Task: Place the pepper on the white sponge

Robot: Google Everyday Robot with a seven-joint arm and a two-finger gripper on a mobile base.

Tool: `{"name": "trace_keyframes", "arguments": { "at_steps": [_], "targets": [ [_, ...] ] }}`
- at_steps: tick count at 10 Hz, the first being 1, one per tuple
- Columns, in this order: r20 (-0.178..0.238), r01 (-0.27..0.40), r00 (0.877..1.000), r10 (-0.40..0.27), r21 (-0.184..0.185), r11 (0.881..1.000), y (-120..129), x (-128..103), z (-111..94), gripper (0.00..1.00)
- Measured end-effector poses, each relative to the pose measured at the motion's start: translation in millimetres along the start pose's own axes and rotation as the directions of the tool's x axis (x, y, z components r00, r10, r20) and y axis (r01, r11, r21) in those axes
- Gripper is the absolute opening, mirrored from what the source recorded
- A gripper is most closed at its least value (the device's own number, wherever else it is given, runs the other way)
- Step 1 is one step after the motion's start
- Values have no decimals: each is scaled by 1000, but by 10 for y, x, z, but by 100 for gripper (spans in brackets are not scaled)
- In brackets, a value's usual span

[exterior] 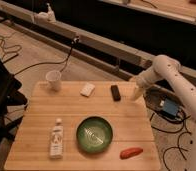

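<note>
Pepper (131, 152) — red-orange, lying flat near the lower right corner of the wooden table (36, 120), apart from everything else.
White sponge (87, 89) — upper middle of the tabletop, well apart from the pepper.
Green bowl (94, 134) — left of the pepper; pale streaks inside, contents not clear.
Black block (115, 92) — right of the sponge.
White paper cup (54, 80) — upright, upper left corner; inside not visible.
Bottle (56, 138) — lying at lower left.
Gripper (136, 93) — off the table's upper right edge, beside the block; it is empty, but whether it is open or closed cannot be told.
</note>
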Motion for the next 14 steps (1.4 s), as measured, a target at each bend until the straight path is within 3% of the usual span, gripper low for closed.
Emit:
{"name": "trace_keyframes", "arguments": {
  "at_steps": [5, 9, 11, 14],
  "targets": [
    [-6, -33, 999, 32, -59, 998, 438, 419, -229, 80],
    [-29, -112, 994, 109, -113, 987, 1066, 820, -253, 80],
    [-48, -156, 987, 151, -120, 981, 1345, 1015, -294, 80],
    [-51, -158, 987, 152, -120, 980, 1378, 1018, -288, 80]
  ]
}}
